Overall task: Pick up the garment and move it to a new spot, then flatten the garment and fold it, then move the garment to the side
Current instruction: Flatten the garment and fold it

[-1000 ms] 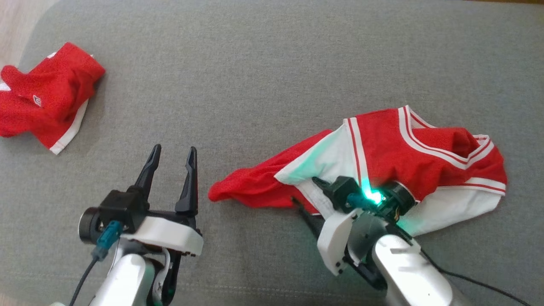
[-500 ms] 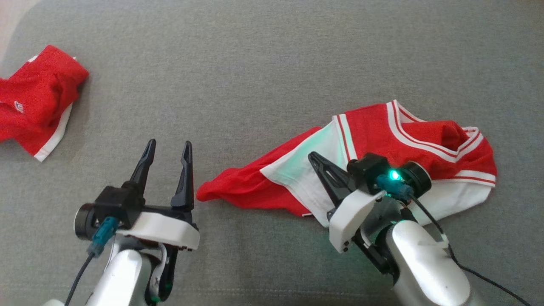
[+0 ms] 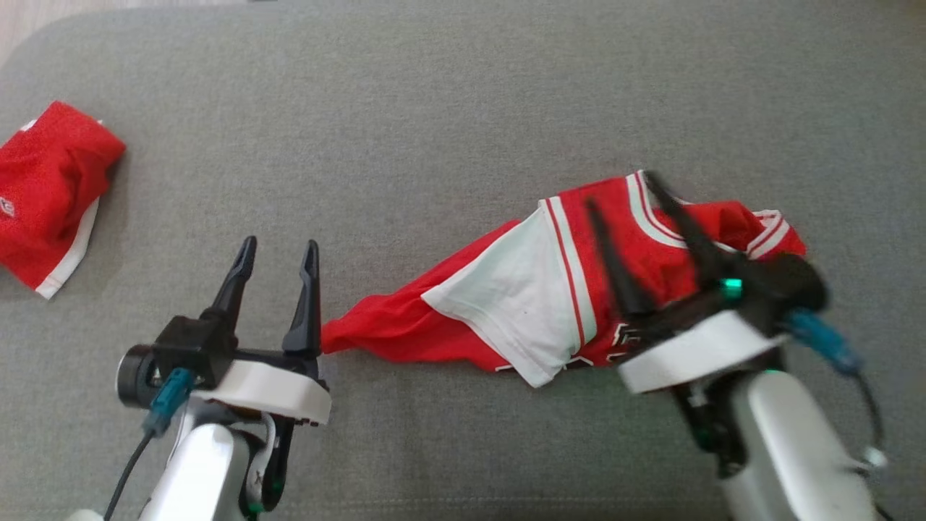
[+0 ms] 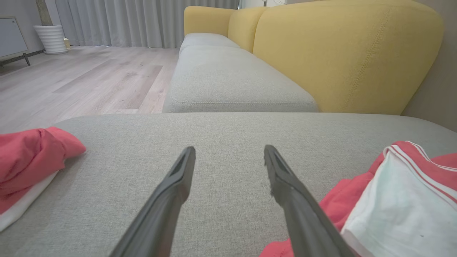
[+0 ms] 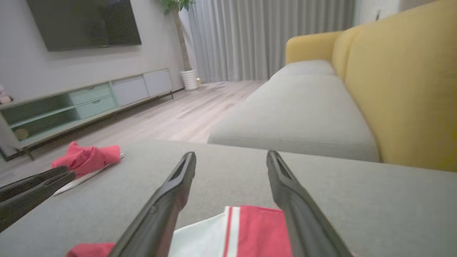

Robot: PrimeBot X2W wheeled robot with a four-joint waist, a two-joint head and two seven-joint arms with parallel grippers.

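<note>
Surface: grey sofa cushion (image 3: pixel 434 108) is carrying all the cloth, with a yellow backrest (image 4: pixel 339 53) rising behind it in the left wrist view.
Far left: a second red garment (image 3: pixel 51 188) is lying bunched near the cushion's left edge, well apart from the work. It is sitting further left in the head view than a second ago, which I am reading as the camera turning, not the cloth moving.
Left gripper: the left gripper (image 3: pixel 281 242) is hovering low with its fingers spread and nothing between them. They are pointing away from the robot, and its right finger is just beside the garment's red tip.
Garment: the garment (image 3: pixel 521 297) is lying across the centre-right of the cushion. Its red tail is trailing left, a white panel is folding over the middle, and striped trim is showing toward the right. It is looking rumpled, not flat.
Change: the right gripper (image 3: pixel 618 189) was pressed low into the cloth's near edge a second ago. It is now swinging up clear of it, blurred with motion, jaws spread and carrying nothing.
Meaning: the garment is probably sitting released at its new spot, so flattening is coming next and folding is not yet begun.
Right arm pose: the forearm is reaching in from the lower right, with the fingers angling up and left above the striped end. In the right wrist view the cloth is lying below the fingers, not between them.
</note>
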